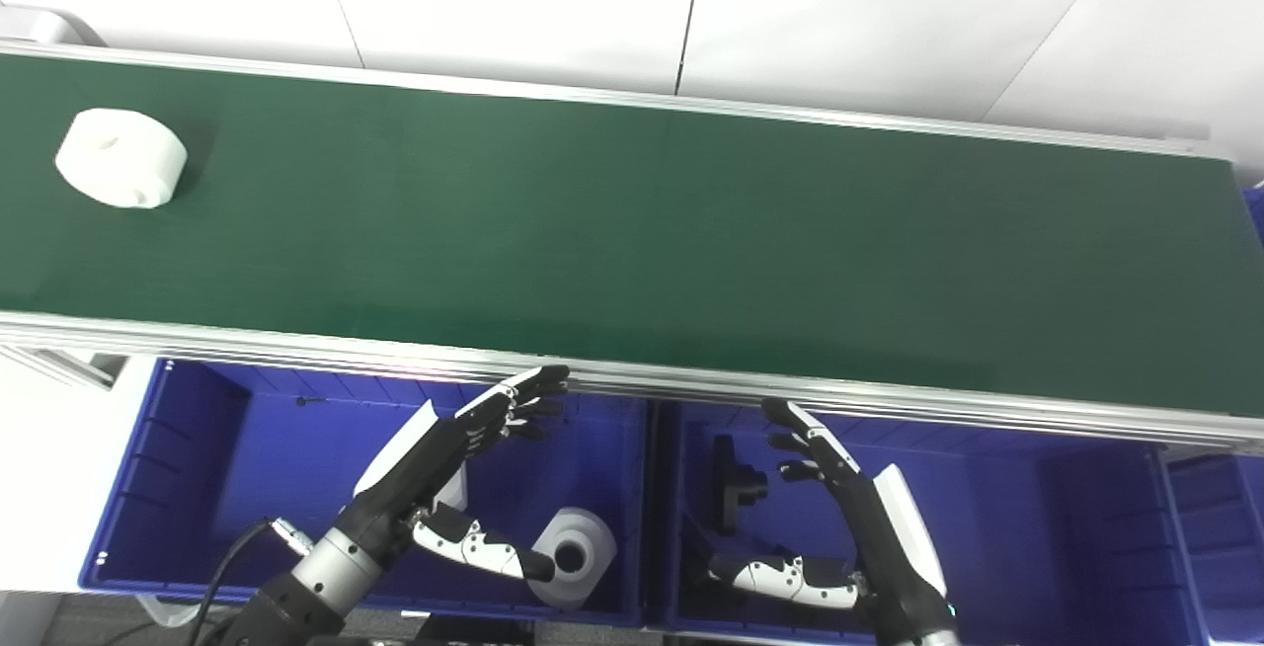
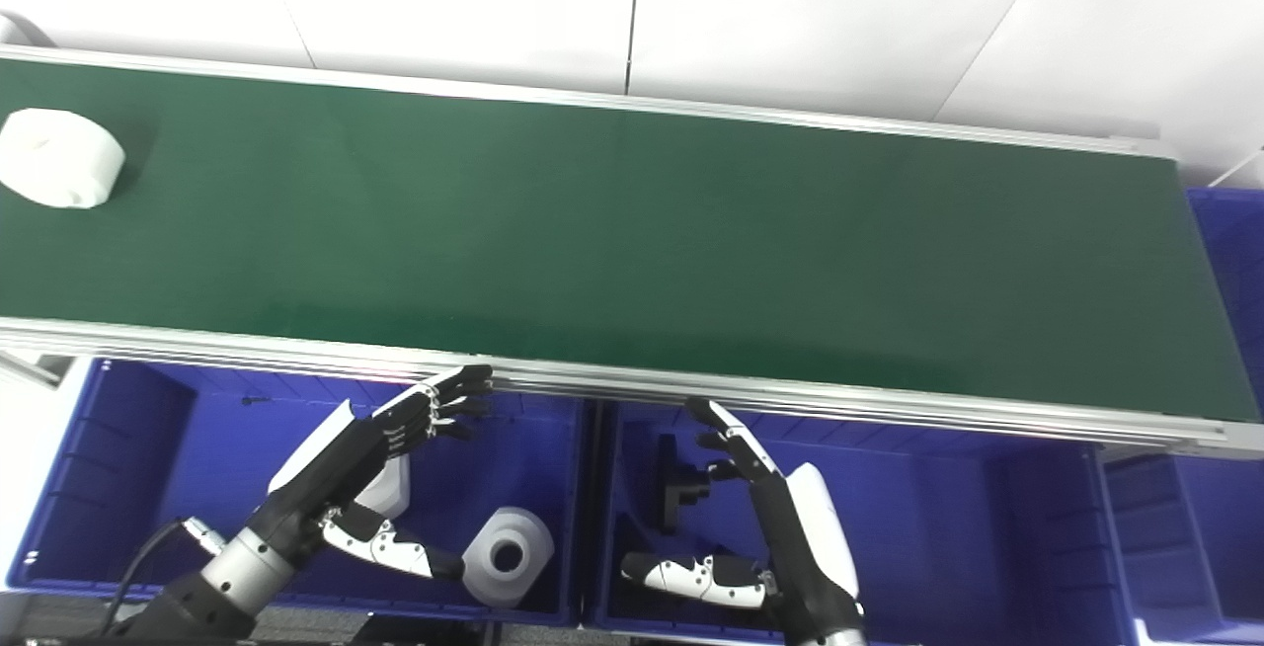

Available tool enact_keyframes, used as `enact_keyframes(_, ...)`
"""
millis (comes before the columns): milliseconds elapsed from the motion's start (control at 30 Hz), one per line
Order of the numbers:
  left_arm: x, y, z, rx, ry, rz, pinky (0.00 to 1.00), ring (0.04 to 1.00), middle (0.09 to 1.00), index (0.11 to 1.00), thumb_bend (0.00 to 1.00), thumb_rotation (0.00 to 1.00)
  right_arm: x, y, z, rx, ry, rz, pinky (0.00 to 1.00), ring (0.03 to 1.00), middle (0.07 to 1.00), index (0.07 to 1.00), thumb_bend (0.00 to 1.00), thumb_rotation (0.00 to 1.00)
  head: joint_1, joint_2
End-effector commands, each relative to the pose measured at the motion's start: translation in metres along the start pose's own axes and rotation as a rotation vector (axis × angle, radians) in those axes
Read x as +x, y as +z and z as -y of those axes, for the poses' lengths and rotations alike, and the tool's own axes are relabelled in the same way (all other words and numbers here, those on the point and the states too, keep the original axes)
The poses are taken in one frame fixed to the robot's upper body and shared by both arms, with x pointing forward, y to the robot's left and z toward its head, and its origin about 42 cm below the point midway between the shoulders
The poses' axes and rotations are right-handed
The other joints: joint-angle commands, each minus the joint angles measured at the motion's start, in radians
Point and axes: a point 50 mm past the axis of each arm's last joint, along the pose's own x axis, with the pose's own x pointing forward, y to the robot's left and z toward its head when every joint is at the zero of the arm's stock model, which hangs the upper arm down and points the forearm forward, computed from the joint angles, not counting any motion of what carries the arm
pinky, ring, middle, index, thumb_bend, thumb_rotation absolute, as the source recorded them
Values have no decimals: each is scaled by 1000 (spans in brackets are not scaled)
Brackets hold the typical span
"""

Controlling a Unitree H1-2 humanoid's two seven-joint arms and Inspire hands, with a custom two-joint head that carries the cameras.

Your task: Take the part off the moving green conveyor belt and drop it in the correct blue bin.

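Note:
A white round part (image 1: 120,158) with a small hole lies on the green conveyor belt (image 1: 632,231) at the far left; it also shows in the right eye view (image 2: 59,171). My left hand (image 1: 449,473) is open and empty over the left blue bin (image 1: 197,488), below the belt's near rail. My right hand (image 1: 839,518) is open and empty over the right blue bin (image 1: 1037,527). Both hands are far from the part on the belt.
The left bin holds a white round part (image 1: 573,557) and another white piece partly hidden behind my left hand. The right bin holds a black part (image 1: 736,493). Another blue bin (image 1: 1220,518) stands at the far right. The belt's aluminium rail (image 1: 889,399) runs above the bins.

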Motion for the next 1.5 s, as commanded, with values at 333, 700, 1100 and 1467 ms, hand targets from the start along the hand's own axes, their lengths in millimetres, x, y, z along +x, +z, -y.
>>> enact_keyframes(333, 9, -11, 30, -25, -10, 45, 718, 814, 874, 859, 842, 161, -16, -38, 10, 49, -14, 39, 762, 854, 893, 901, 763, 196, 263, -203)
enact_keyframes(700, 16, -16, 34, -24, -9, 41, 689, 788, 852, 827, 863, 169, -14, -48, 12, 21, -20, 36, 715, 828, 869, 895, 788, 124, 280, -261)
enact_keyframes(1100, 18, -32, 30, -28, -7, -3, 671, 769, 834, 815, 858, 167, -4, -63, 1, 21, -17, 44, 666, 801, 860, 878, 784, 137, 262, -375)
enact_keyframes(1467, 15, -16, 21, -97, 110, 60, 622, 701, 765, 752, 873, 95, 0, -70, -3, -4, -25, 20, 712, 803, 857, 866, 794, 245, 253, -369)
